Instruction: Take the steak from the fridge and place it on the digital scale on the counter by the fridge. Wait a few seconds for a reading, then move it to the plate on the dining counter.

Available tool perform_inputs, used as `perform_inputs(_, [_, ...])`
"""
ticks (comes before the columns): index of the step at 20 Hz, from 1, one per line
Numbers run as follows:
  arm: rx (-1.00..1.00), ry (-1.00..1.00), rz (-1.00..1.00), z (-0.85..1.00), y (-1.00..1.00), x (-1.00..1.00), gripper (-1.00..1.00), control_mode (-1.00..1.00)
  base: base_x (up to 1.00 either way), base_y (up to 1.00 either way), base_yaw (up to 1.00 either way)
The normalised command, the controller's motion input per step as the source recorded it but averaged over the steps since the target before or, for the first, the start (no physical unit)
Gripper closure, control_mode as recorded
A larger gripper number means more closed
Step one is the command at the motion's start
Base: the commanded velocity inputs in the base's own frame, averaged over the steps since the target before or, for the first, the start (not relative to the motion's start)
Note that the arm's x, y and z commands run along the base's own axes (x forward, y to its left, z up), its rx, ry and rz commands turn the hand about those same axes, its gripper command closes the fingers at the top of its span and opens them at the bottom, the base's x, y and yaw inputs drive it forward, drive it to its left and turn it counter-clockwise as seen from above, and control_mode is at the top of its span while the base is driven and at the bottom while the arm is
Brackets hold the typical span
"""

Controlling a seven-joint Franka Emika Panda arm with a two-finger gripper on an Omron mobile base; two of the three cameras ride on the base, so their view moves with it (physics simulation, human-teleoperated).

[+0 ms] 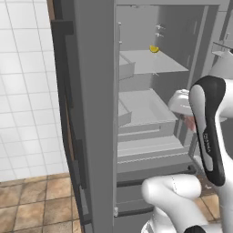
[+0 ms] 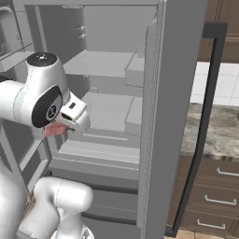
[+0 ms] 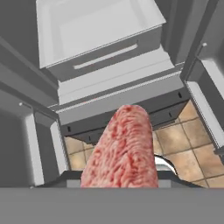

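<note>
The fridge (image 1: 150,107) stands open in front of me, its grey shelves (image 2: 105,109) and drawers bare but for a small yellow item on the upper shelf. The steak (image 3: 122,148), a pinkish-red mottled slab, sticks out from the bottom of the hand view over the lower fridge drawers and the tiled floor. My gripper (image 2: 58,127) is shut on the steak (image 2: 54,130), held just outside the middle shelf at the fridge's front. A sliver of the steak (image 1: 189,122) shows beside my forearm in the left base view. The digital scale, the plate and the dining counter are out of view.
The open fridge doors (image 1: 93,113) (image 2: 172,116) flank my arm on both sides. A small yellow item (image 1: 154,48) lies on the upper shelf. A marble top over brown drawers (image 2: 212,133) lies to the right. White wall tiles (image 1: 27,91) and brown floor tiles are to the left.
</note>
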Motion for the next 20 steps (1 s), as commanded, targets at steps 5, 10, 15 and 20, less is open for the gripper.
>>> perform_inputs(5, [-0.07, 0.11, 0.05, -0.01, 0.12, -0.62, 1.00, -1.00, 0.00, 0.00, 0.00])
perform_inputs(10, [-0.12, -0.01, 0.00, 0.00, 0.11, -0.93, 1.00, -1.00, 0.00, 0.00, 0.00])
perform_inputs(15, [-0.06, -0.02, -0.01, 0.00, 0.11, -0.67, 1.00, -1.00, 0.00, 0.00, 0.00])
perform_inputs(20, [0.00, 0.00, 0.00, 0.00, 0.02, -0.10, 1.00, 1.00, -0.01, 0.00, 0.00])
